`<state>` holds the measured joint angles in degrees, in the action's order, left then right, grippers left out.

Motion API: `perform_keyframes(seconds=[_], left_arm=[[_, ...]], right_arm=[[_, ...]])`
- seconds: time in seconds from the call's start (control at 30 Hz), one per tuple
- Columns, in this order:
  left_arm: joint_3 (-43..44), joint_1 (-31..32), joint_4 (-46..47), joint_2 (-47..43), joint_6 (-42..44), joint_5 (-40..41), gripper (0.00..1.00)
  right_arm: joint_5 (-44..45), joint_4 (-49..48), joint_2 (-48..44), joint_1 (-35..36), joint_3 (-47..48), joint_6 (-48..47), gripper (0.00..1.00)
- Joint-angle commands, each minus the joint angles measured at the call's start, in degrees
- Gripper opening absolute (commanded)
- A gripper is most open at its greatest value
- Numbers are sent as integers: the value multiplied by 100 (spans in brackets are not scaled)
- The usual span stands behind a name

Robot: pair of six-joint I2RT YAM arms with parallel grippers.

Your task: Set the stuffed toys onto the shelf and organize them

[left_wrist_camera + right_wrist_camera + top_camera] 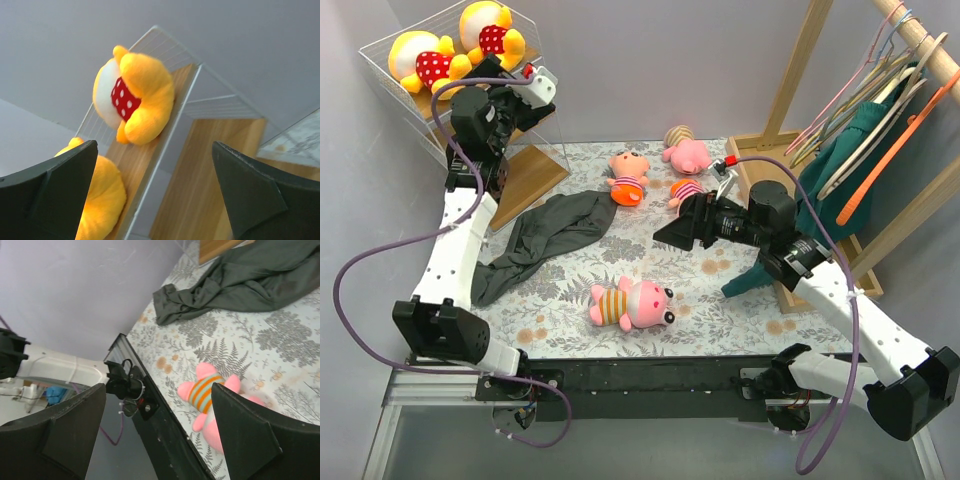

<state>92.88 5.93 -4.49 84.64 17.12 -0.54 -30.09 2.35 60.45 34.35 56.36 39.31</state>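
Two yellow bears in red dotted shirts (pixel 420 58) (pixel 490 28) sit on the top board of the white wire shelf (pixel 532 172). My left gripper (pixel 492 70) is raised just in front of them, open and empty. In the left wrist view one bear (pixel 132 95) lies on the board (pixel 210 165) and the other bear (pixel 102 200) sits by my left finger. A pink pig in a striped shirt (pixel 632 303) (pixel 212 395) lies near the table's front. A peach-orange doll (pixel 628 175), another pig (pixel 687 152) and a half-hidden striped toy (pixel 685 190) lie further back. My right gripper (pixel 672 225) hovers open mid-table.
A dark grey cloth (pixel 545 240) (pixel 240 280) lies crumpled on the left of the floral table. A wooden clothes rack (pixel 820 120) with hangers and a teal garment stands at the right. The table's black front edge (pixel 165 425) shows in the right wrist view.
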Motion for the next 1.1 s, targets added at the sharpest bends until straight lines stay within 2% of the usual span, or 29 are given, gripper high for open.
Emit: perform_keyframes(seconds=[0.0, 0.03, 0.07, 0.17, 0.2, 0.33, 0.43, 0.57, 0.6, 0.67, 0.8, 0.87, 1.07], left_arm=[[152, 171, -95, -773, -1481, -1077, 98], [47, 171, -122, -887, -1667, -1550, 98], [-24, 171, -113, -975, -2217, -1772, 98], [-235, 189, -87, -1300, -3159, -2378, 98], [-270, 189, -87, -1388, -3850, -2494, 98], [-682, 189, -131, -1704, -5471, -3013, 98], [-1464, 189, 44, -2142, -6489, -3137, 98], [-2833, 189, 657, -2862, -7230, -3418, 98], [-3350, 189, 799, -2996, -7458, -3331, 98], [-3776, 180, 967, -3294, -8090, -3269, 98], [-3901, 180, 310, -3200, -7997, -3848, 98], [-3935, 189, 12, -3199, -7919, -3762, 98], [-4366, 180, -252, -3621, -7488, -3322, 98]], right_arm=[[486, 880, -121, -7, 358, -591, 94], [486, 916, -121, 10, 367, -591, 95], [530, 951, -129, 54, 358, -591, 96], [810, 1136, -86, 309, 358, -644, 97], [898, 1197, -59, 466, 358, -661, 98], [1382, 1400, 81, 889, 262, -705, 98], [1891, 1522, 230, 1249, 174, -723, 96], [2375, 1620, 494, 1513, -80, -697, 89], [2411, 1637, 547, 1592, -107, -688, 88], [2542, 1681, 757, 1689, -142, -635, 86], [2973, 1795, 1100, 2057, -169, -294, 84], [3437, 1787, 1293, 2250, -204, -179, 84], [4009, 1795, 1917, 2585, -318, -213, 83]])
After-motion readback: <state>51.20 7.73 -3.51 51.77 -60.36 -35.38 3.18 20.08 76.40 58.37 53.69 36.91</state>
